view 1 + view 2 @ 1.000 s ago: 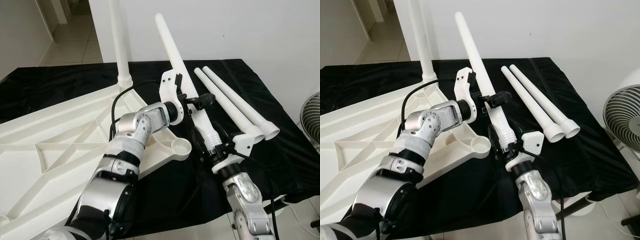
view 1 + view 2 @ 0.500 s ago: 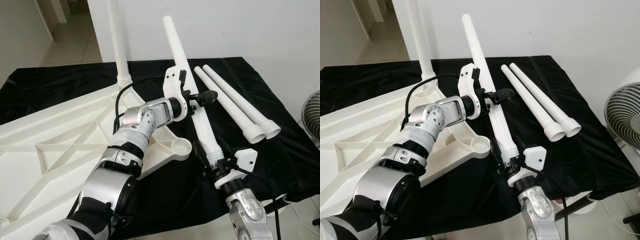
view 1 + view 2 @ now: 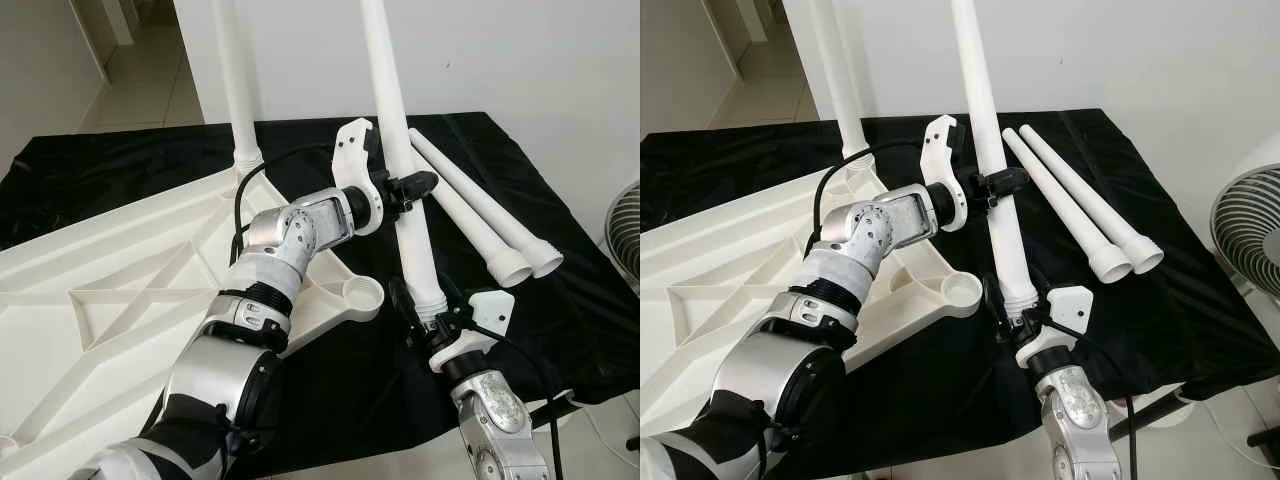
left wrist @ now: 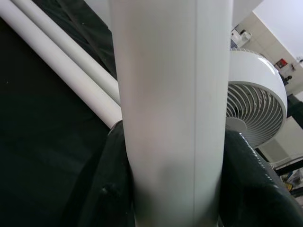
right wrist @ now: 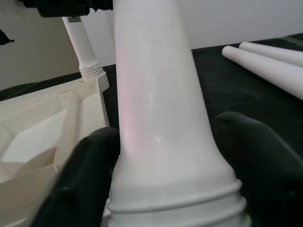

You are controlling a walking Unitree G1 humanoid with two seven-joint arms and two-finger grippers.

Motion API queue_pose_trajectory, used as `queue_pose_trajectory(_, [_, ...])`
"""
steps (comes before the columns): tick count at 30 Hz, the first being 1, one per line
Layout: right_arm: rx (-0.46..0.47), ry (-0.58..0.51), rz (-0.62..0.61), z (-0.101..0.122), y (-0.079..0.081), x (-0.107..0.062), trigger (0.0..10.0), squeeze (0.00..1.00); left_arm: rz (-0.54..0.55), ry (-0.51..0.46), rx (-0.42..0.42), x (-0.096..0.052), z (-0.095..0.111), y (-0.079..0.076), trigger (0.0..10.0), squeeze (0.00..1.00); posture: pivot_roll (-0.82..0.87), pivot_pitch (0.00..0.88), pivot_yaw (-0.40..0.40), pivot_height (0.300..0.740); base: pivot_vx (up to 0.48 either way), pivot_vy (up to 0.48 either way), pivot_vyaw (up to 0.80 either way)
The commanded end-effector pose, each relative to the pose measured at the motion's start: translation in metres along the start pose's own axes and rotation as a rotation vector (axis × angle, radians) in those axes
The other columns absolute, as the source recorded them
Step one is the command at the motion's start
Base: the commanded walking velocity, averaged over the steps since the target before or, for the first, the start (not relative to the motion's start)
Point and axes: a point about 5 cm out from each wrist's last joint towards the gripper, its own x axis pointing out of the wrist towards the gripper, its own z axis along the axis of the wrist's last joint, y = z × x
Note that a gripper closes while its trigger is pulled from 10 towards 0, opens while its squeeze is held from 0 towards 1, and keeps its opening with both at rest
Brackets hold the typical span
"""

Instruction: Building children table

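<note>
Jaws of your left gripper point(image 3: 408, 187) clasp the long tapered white plastic table leg point(image 3: 403, 170) at mid-length; your right gripper point(image 3: 431, 309) clasps its ribbed thick end, holding it near upright above the black-draped surface point(image 3: 560, 300). Beside it lies the upturned white plastic tabletop point(image 3: 110, 290), one leg point(image 3: 237, 85) already standing in it. Your left wrist view shows two loose white legs point(image 4: 61, 61) and a white fan point(image 4: 253, 101). Your right wrist view shows black fingers point(image 5: 258, 156) flanking the ribbed end.
</note>
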Motion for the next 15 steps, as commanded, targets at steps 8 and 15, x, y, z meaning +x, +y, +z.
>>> queue_pose_trajectory(8, [0.036, 0.042, -0.017, 0.012, -0.001, 0.011, 10.0, 1.00, -0.127, -0.045, 0.154, 0.001, 0.018, -0.028, 10.0, 0.00, -0.09, 0.121, 0.055, 0.740, 0.000, 0.000, 0.00])
queue_pose_trajectory(15, [0.043, 0.119, -0.002, 0.021, -0.003, 0.023, 10.0, 0.00, -0.090, -0.088, 0.283, 0.000, 0.020, -0.035, 10.0, 0.00, -0.09, 0.117, 0.051, 0.740, 0.000, 0.000, 0.00])
